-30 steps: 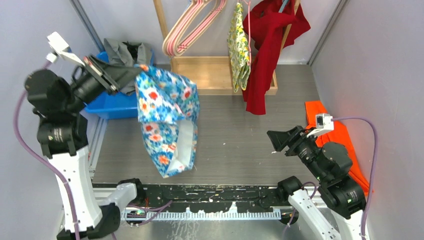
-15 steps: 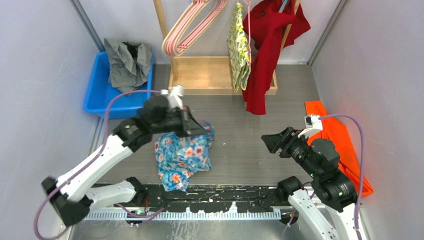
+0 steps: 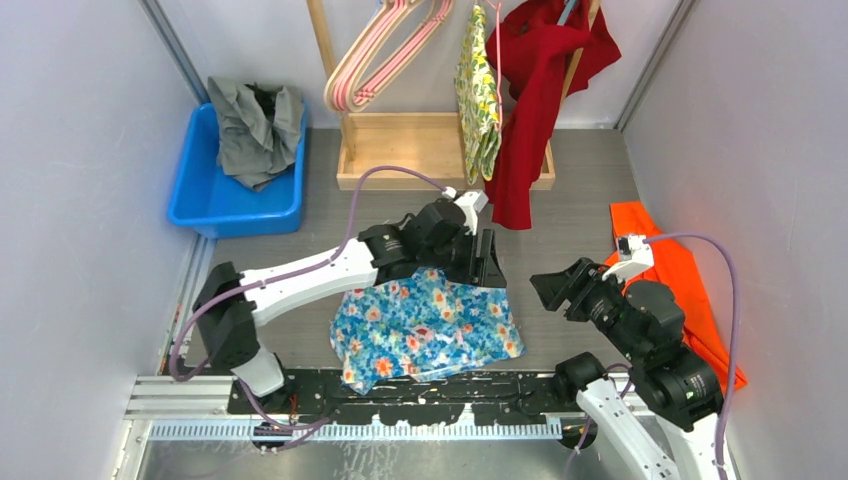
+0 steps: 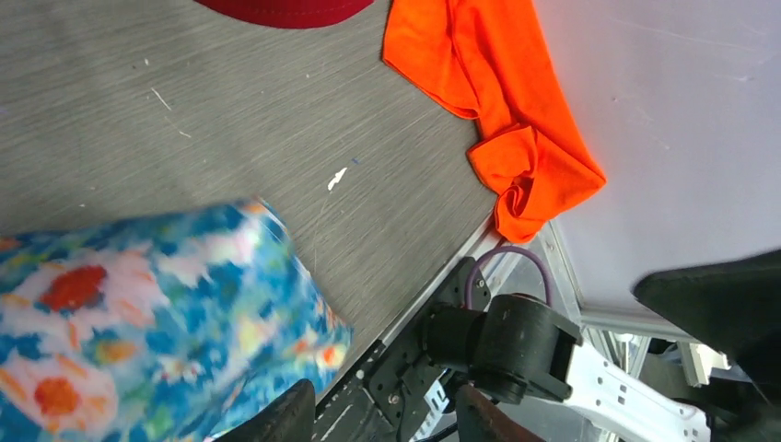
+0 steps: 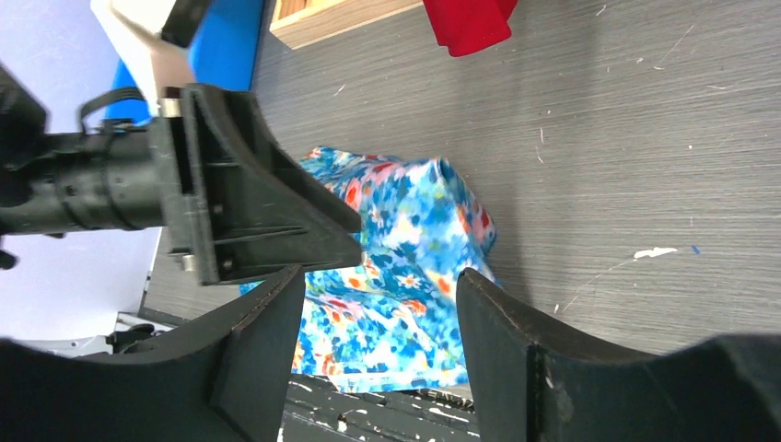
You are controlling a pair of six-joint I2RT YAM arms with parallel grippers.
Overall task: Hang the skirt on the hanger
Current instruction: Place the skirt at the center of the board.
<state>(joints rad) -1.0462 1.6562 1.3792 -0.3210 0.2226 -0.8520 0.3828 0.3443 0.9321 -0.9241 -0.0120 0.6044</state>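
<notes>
Blue floral skirt [image 3: 425, 330], one; pink hangers [image 3: 342, 72], maybe three.

skirt [image 3: 425, 325]: bright blue, floral print in red, orange and white. hangers [image 3: 350, 75]: pink and cream. On the rack: yellow-green floral garment [image 3: 477, 95], plain red garment [image 3: 535, 90]. orange cloth [image 3: 688, 275]: plain, no print. bin [image 3: 235, 210]: blue; grey clothes [image 3: 255, 125] in it. tabletop [image 3: 570, 200]: dark grey woodgrain. rack base [image 3: 400, 150]: light wood.

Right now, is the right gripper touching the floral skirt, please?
Apart. The top external view shows bare table between the right gripper and the floral skirt.
</notes>
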